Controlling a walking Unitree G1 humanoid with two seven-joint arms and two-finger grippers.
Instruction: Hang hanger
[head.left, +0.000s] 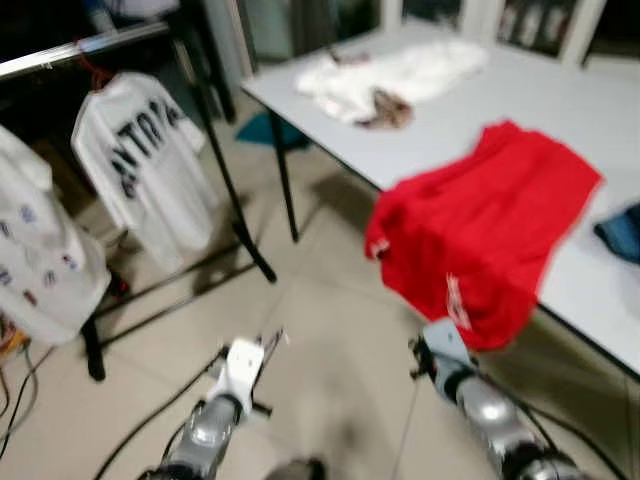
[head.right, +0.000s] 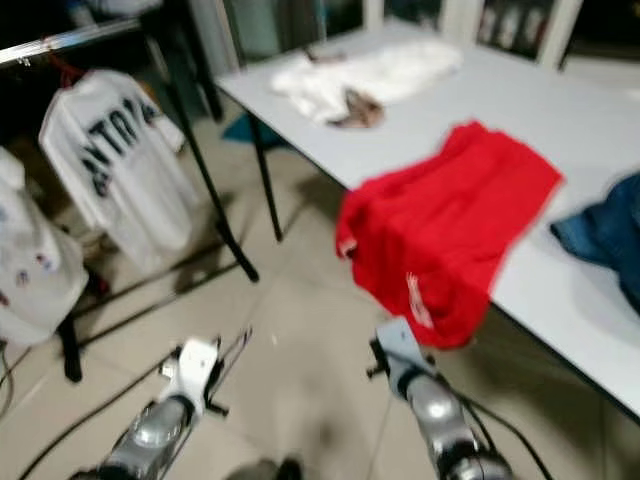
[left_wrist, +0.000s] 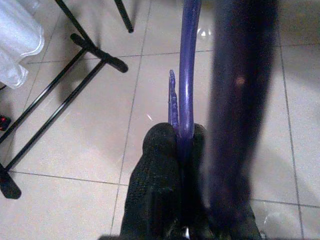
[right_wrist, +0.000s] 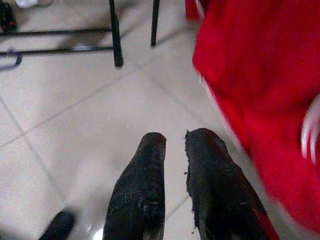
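My left gripper (left_wrist: 180, 132) is shut on a thin purple hanger (left_wrist: 186, 65), whose rod runs out past the fingertips above the tiled floor. In the eye views the left arm (head.left: 228, 385) is low in front of me, right of the clothes rack. The rack's silver rail (head.left: 80, 48) stands at the far left; a white lettered jersey (head.left: 140, 150) hangs from it on a red hanger. My right gripper (right_wrist: 175, 137) is shut with nothing in it, beside the hanging edge of a red shirt (head.left: 480, 220).
A white table (head.left: 560, 90) fills the right side, with the red shirt draped over its edge, a white garment (head.left: 400, 75) further back and blue denim (head.left: 620, 230). Another white garment (head.left: 30, 250) hangs at the left. Black rack feet (head.left: 250, 255) and cables (head.left: 20, 400) cross the floor.
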